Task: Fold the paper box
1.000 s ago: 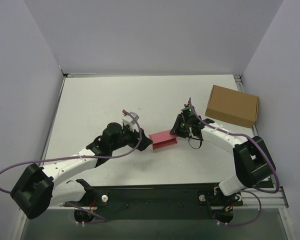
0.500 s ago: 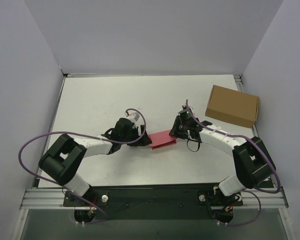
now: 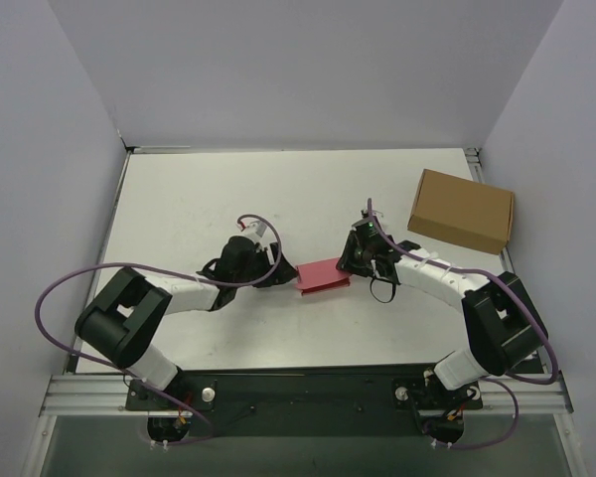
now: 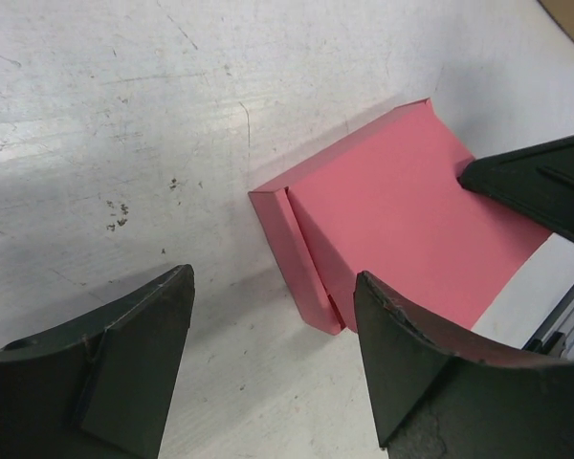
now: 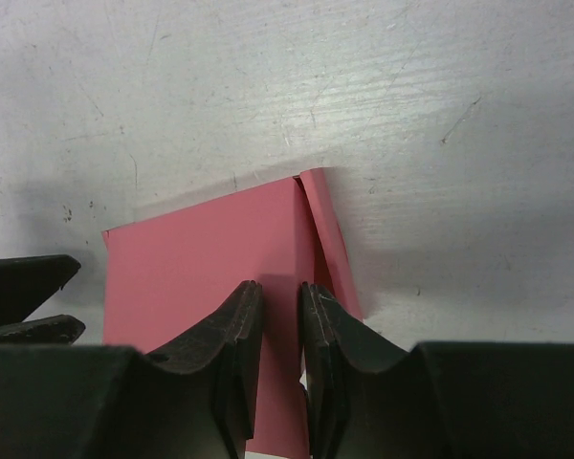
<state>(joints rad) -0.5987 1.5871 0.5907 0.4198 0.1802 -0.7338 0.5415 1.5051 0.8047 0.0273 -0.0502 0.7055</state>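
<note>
The scuffed white desk (image 3: 209, 199) carried a closed brown cardboard box (image 3: 462, 210) toward its far right corner. The flat pink-red paper box (image 3: 322, 275) lay mid-desk between the arms. The left end effector (image 4: 273, 311) gaped wide at its left end. The right end effector (image 5: 279, 292), narrowed, pinched its right edge.

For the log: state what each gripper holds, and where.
Right gripper pinches the paper box by its right end; left gripper is open, holding nothing.
</note>
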